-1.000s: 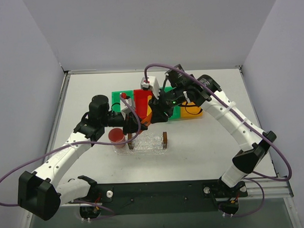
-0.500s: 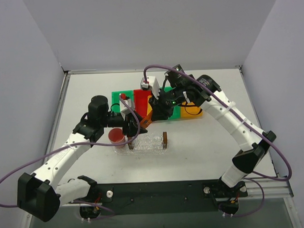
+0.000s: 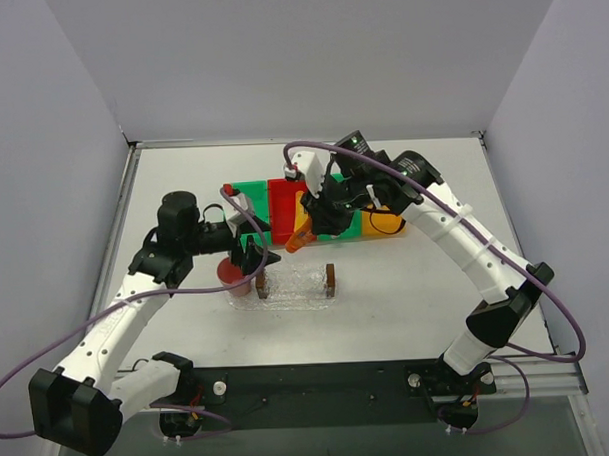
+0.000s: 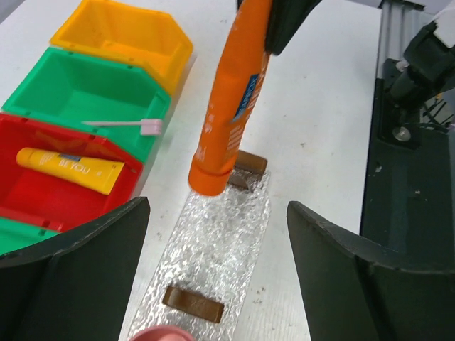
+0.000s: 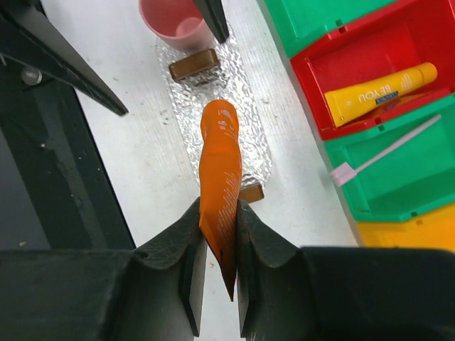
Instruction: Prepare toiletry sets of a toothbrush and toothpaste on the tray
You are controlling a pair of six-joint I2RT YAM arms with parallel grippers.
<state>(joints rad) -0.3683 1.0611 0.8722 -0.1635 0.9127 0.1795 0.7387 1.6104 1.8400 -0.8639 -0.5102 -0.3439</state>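
1. Right wrist view: the right gripper (image 5: 217, 213) pinches the flat end of the orange tapered plastic toothpaste tube (image 5: 219, 160). The cap points to twelve o'clock over the clear textured rectangular tray (image 5: 249, 135) and seems to hang well above it.
2. The left gripper (image 4: 217, 206) is spread wide and empty over the tray's nine o'clock end.
3. The yellow toothpaste tube (image 5: 373, 94) lies in the red plastic bin (image 5: 334, 60) at two o'clock.
4. The slim whitish-pink toothbrush (image 5: 387, 149) rests in the green plastic bin (image 5: 419, 185) at three o'clock.

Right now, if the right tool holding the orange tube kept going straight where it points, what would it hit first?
Probably the clear tray: the orange tube in the right tool leads, its cap landing between the brown handle blocks; depth is uncertain.
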